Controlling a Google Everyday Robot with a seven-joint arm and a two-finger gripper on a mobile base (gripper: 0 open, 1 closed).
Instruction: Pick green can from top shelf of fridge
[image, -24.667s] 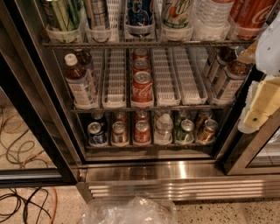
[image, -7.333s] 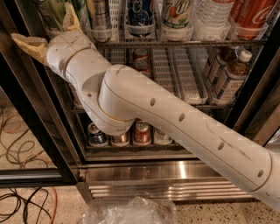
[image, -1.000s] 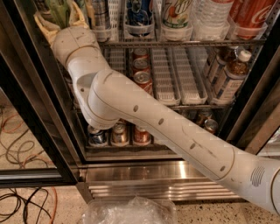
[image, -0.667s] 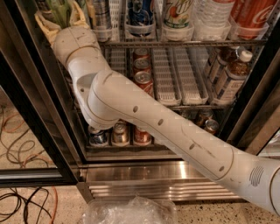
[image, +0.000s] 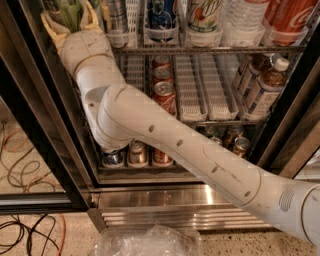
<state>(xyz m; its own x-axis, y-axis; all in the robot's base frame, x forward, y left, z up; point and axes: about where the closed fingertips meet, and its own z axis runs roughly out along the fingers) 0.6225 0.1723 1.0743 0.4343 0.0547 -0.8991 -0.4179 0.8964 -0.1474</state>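
Observation:
The green can (image: 70, 10), green with pale streaks, stands at the far left of the top shelf (image: 210, 49) of the fridge (image: 40, 130). My gripper (image: 70, 21) is raised to that shelf. Its two tan fingers (image: 49, 24) stand on either side of the can and press against it. The can's top is cut off by the upper edge of the view. My white arm (image: 165, 140) runs from the lower right across the fridge front and hides part of the middle and bottom racks.
Next to the green can stand a silver can (image: 116, 15), a blue can (image: 161, 12), a white-and-green can (image: 204, 12), a water bottle (image: 240, 20) and a red cola can (image: 287, 17). Short red cola cans (image: 164, 92) are below. Cables (image: 25, 165) and a plastic bag (image: 147, 242) lie on the floor.
Since 24.7 s ago my arm has come in from the right and risen to the can. Over the last second my forearm has moved slightly.

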